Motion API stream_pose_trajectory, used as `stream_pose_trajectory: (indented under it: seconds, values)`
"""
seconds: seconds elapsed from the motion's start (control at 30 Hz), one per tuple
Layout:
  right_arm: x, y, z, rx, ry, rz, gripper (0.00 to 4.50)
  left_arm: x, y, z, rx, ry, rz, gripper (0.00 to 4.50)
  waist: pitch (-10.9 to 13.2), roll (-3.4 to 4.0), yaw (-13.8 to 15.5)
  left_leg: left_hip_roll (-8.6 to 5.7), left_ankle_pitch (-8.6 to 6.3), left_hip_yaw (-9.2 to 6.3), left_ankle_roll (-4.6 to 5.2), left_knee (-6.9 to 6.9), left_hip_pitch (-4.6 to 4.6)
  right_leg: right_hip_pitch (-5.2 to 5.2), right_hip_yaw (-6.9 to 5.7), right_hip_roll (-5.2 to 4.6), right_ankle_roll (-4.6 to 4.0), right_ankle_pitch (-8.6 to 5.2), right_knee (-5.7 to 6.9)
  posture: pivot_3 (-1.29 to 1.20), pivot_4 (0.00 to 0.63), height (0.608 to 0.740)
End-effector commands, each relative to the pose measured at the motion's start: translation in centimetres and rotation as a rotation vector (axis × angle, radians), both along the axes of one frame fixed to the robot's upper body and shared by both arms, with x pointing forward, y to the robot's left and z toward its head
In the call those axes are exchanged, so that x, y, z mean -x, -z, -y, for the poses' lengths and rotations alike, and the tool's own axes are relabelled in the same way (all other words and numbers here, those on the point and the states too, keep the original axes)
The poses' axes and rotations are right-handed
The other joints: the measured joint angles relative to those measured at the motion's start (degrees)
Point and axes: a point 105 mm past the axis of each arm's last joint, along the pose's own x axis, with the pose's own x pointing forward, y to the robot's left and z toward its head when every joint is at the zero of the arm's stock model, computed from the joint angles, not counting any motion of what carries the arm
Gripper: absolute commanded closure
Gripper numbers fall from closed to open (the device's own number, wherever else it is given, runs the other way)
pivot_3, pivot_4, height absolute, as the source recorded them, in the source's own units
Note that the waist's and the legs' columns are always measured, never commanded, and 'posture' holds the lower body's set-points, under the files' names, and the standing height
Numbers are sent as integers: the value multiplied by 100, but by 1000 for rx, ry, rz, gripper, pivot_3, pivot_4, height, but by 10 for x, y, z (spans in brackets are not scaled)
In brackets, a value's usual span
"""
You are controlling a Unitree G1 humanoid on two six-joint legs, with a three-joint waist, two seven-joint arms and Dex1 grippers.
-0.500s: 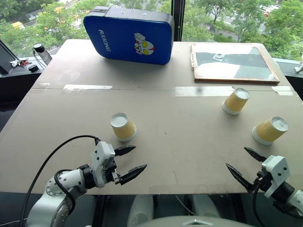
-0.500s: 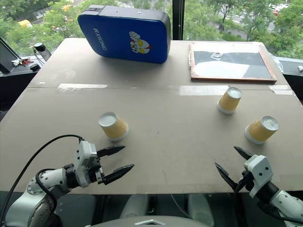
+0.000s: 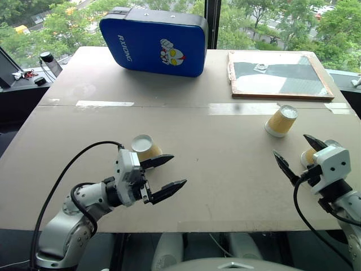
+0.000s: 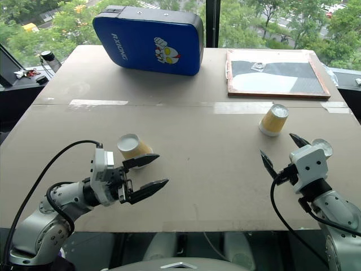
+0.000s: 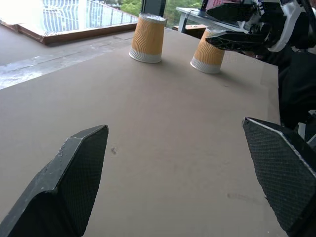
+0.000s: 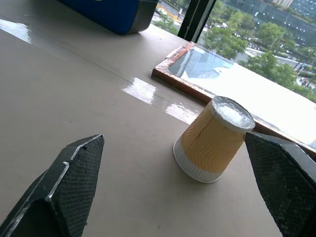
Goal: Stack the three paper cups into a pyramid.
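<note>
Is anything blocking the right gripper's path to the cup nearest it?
Nothing visible. The right gripper is open, and the nearest cup stands upside down just ahead of its fingers on bare table.

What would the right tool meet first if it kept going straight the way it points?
Probably the nearest paper cup, standing upside down just ahead between the open right tool fingers; depth is uncertain.

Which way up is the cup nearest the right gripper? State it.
Upside down. The cup stands on its rim on the table, closed white base on top, between the open fingers of the right gripper, untouched.
</note>
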Motion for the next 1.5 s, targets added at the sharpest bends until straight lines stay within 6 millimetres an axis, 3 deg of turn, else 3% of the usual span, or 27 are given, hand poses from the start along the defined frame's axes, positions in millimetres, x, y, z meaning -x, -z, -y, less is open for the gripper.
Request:
stream_pose_trajectory:
  seconds: [0.03,0.2,0.3,0.57,1.13,1.17,1.2,1.27,1.33,1.43,1.47,1.5]
  values:
    - [-7,-17,40,30,201,41,28,15,-18,14,17,145,59,34,-1,0,7,-3,0,1,0,0,1,1,0,-1,0,0,0,0,150,740]
    - [-5,-3,85,0,385,-39,28,16,-17,14,18,160,57,34,0,3,6,-4,0,6,0,-3,-2,0,0,0,-1,-1,-3,0,150,740]
    - [-2,8,92,-80,402,-90,28,16,-15,13,21,159,58,34,0,4,-9,-4,0,5,0,-3,0,0,5,0,0,-1,-2,0,150,740]
    - [2,24,95,-213,428,-167,28,18,-17,12,35,177,65,34,-1,7,-23,-3,0,5,1,-2,3,1,6,0,0,0,1,0,150,740]
    - [-4,19,80,-293,403,-166,28,15,-15,8,37,168,67,34,-1,8,-22,-3,0,3,1,-3,2,0,5,1,0,0,1,0,150,740]
    - [-4,19,79,-293,402,-165,540,15,-15,7,37,167,67,0,-1,8,-22,-3,0,3,1,-2,2,0,5,1,0,0,1,0,150,740]
    - [-5,19,79,-293,401,-165,707,15,-14,7,37,165,66,0,-1,8,-22,-3,0,3,1,-2,2,0,5,1,0,0,1,0,150,740]
    - [-6,18,77,-291,395,-163,1625,15,-14,7,39,162,65,0,-1,8,-22,-3,0,4,1,-3,2,0,5,1,1,0,1,0,150,740]
    - [-6,16,75,-288,382,-159,2224,15,-13,7,38,158,63,0,-1,8,-22,-3,0,3,1,-3,2,0,5,1,1,0,1,0,150,740]
    - [-7,11,66,-285,332,-158,2231,15,-11,4,36,141,58,0,-1,8,-22,-3,0,3,1,-3,2,0,5,1,1,0,1,0,150,740]
    - [-8,7,55,-281,265,-159,2231,14,-10,2,37,127,55,0,-1,8,-23,-3,0,3,1,-3,2,0,5,1,1,0,1,0,150,740]
    - [-9,3,31,-277,140,-172,2231,14,-9,0,35,111,53,0,1,11,-29,-2,0,3,1,-3,2,0,5,1,1,0,1,0,150,740]
